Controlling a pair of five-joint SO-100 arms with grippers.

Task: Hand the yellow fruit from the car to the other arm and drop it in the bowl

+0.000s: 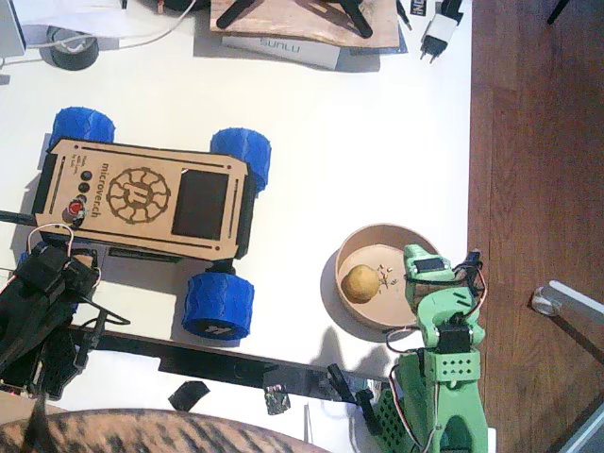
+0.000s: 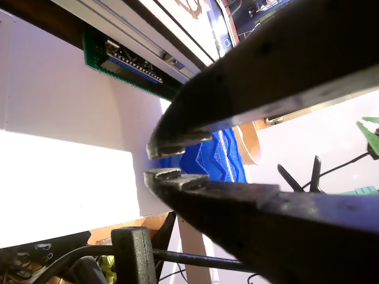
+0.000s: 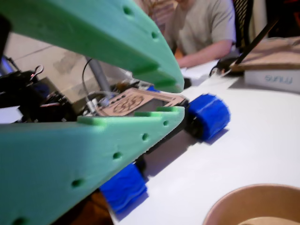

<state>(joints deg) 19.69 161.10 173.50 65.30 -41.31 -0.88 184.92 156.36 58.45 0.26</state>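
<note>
Fixed view | yellow fruit (image 1: 360,282) inside bowl (image 1: 351,247) | car (image 1: 142,194) left, apart

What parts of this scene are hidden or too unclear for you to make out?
- Left gripper: in the fixed view it is lost in the dark arm.
- Yellow fruit: absent from both wrist views; one cuts the bowl at its bottom edge.
- Car: its rear left wheel is hidden by the black arm in the fixed view.
- Person: blurred, cut by the top edge.
</note>
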